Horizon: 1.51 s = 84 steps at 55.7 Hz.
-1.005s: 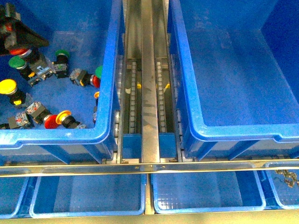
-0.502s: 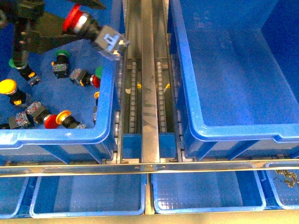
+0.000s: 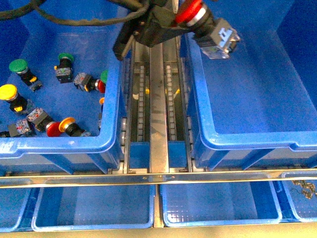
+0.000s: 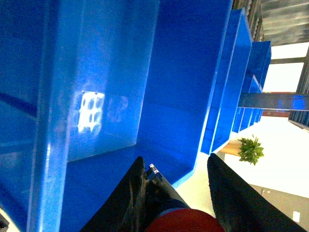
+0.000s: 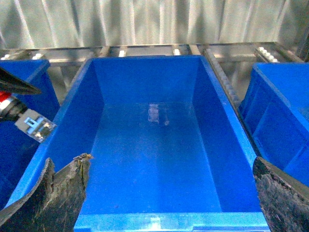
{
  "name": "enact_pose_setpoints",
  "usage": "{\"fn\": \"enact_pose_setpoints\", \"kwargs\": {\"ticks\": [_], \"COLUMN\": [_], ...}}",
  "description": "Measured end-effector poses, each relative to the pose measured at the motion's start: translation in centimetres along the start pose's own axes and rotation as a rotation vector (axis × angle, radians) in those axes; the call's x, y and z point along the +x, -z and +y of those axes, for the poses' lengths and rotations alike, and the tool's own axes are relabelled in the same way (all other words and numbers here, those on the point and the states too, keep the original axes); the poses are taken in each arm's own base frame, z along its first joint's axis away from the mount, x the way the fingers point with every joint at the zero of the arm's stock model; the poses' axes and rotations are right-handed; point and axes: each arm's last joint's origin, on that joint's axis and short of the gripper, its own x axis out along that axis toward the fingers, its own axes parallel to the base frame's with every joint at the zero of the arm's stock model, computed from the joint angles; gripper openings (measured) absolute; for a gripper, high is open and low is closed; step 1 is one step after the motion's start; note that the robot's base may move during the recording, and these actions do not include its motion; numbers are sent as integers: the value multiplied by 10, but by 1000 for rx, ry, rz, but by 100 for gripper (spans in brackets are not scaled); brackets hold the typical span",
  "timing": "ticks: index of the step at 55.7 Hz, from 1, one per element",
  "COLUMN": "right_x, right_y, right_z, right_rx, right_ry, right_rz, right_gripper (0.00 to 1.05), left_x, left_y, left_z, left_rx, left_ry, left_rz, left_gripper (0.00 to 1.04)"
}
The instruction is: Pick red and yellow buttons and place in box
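My left gripper [image 3: 192, 11] is shut on a red button [image 3: 189, 10], whose grey switch body [image 3: 221, 36] sticks out over the left wall of the box [image 3: 247, 141]. In the left wrist view the red cap [image 4: 178, 223] sits between the dark fingers [image 4: 128, 195]. Seen from the right wrist, the box [image 5: 169, 222] is bare inside, and my right gripper [image 5: 170, 159] stands open at its near rim with the held button [image 5: 33, 124] at the box's edge. More buttons lie in the left crate: a yellow one [image 3: 8, 92], a red one [image 3: 101, 86], and a red and yellow pair [image 3: 62, 126].
Green-capped buttons [image 3: 18, 65] [image 3: 65, 58] lie among the others in the left crate [image 3: 59, 146]. A metal roller track [image 3: 156, 99] runs between the two crates. Shallow blue trays [image 3: 94, 208] sit along the front edge, under a metal bar.
My left gripper lifted the red button out of the left crate and carried it right across the roller track, to above the box's left wall. The other buttons have stayed put.
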Motion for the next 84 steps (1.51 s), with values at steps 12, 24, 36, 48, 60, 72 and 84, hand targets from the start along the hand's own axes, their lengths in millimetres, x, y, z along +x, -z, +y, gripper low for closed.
{"fn": "enact_pose_setpoints", "kwargs": {"ticks": [12, 24, 36, 48, 60, 72, 84], "right_x": [0, 31, 98, 139, 161, 172, 183], "right_y": [0, -13, -25, -24, -24, -22, -21], "right_z": [0, 19, 48, 62, 63, 73, 84], "right_rx": [0, 70, -79, -293, -412, -484, -532], "right_ry": [0, 42, -225, -362, -393, -450, -487], "right_rz": [0, 504, 510, 495, 475, 457, 429], "right_gripper": [99, 99, 99, 99, 99, 99, 99], "left_x": [28, 34, 36, 35, 34, 34, 33], "left_y": [13, 19, 21, 21, 21, 22, 22], "left_z": [-13, -18, -21, -19, -19, -21, -22], "left_rx": [12, 8, 4, -13, -17, -15, -13], "left_ry": [-7, -1, 15, 12, 16, 19, 22], "left_rz": [11, 13, 9, 1, 0, 1, 2], "left_gripper": [32, 32, 32, 32, 32, 32, 32]}}
